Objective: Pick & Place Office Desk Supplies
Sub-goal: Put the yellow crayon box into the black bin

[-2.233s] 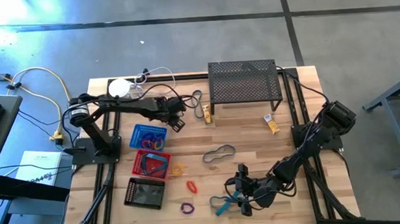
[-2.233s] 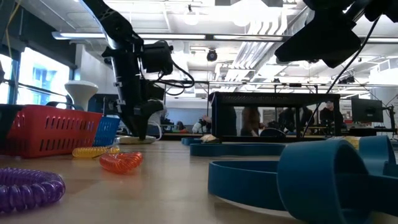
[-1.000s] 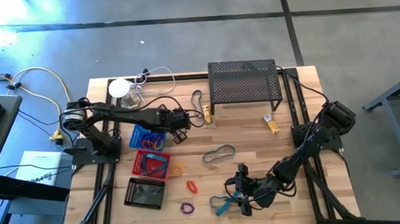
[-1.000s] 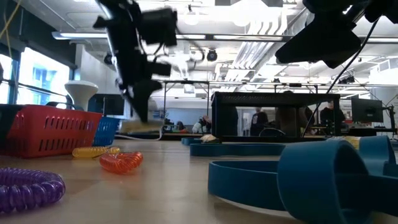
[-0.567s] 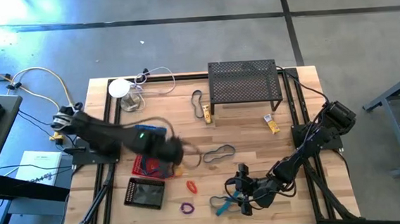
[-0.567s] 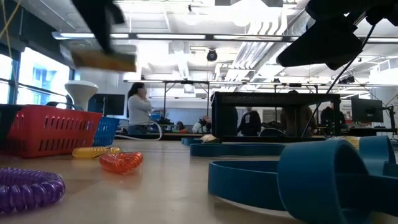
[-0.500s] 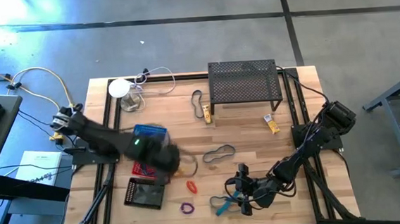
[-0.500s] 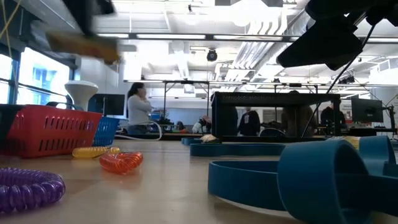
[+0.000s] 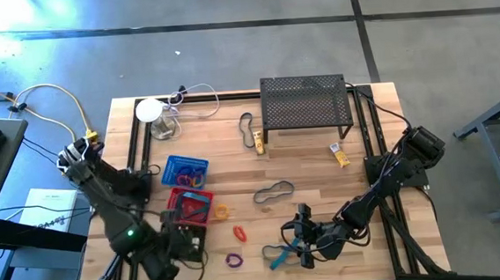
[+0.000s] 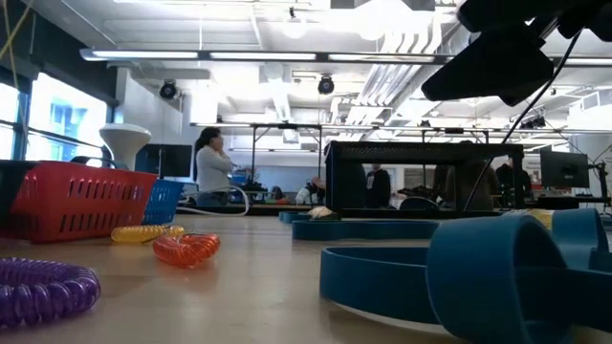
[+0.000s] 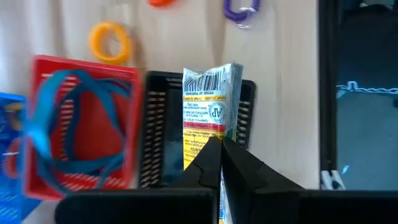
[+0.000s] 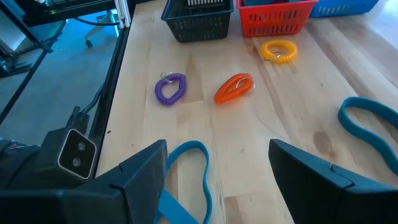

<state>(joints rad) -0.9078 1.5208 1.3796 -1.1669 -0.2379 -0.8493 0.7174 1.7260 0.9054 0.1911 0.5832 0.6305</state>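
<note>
Now the left tool (image 11: 221, 163), pinched shut on a yellow-and-white tube (image 11: 208, 112), has swung from the back of the surface to above the black basket (image 11: 161, 143), so a drop looks imminent; the right tool (image 12: 217, 180) waits open over a blue loop (image 12: 189, 180).

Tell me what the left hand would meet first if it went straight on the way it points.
Probably the black basket: the left hand, shut on the yellow-and-white tube, points at it. Depth is unclear.
</note>
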